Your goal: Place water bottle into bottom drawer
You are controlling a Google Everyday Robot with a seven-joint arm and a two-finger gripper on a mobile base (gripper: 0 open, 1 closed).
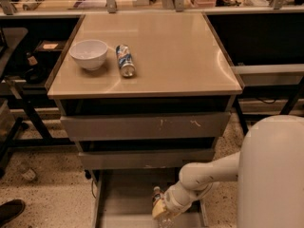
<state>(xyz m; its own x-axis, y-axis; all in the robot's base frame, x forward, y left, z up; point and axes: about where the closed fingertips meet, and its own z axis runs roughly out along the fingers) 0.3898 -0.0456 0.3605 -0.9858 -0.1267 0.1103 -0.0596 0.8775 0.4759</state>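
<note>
Speckled flooring surrounds a grey metal cabinet with a smooth tan top (180, 56), seen from above and in front. On the left part of the top sits a white bowl (89, 54). Just to its right a blue-and-silver soda can (125, 60) lies on its side, close to the bowl but not touching it.

Below the top are three drawers. The upper drawer front (142, 126) is grey with white scratches, and the plain middle drawer front (142, 158) sits beneath it; both look closed. The bottom drawer (118, 198) is pulled out toward the viewer, showing a wide shallow tray with low side walls.

A white robot arm (209, 175) reaches in from the lower right, past the robot's bulky white body (273, 175), and down over the open tray. Its gripper (161, 212) hangs over the tray's right-of-centre area, near the bottom edge of the view. The fingers are clamped around the water bottle (157, 195), a small clear bottle held tilted, closer to flat than upright, with its cap pointing toward the cabinet, above the tray floor. Whether its base touches the tray cannot be told.

A dark shoe (10, 210) shows at the lower left.
</note>
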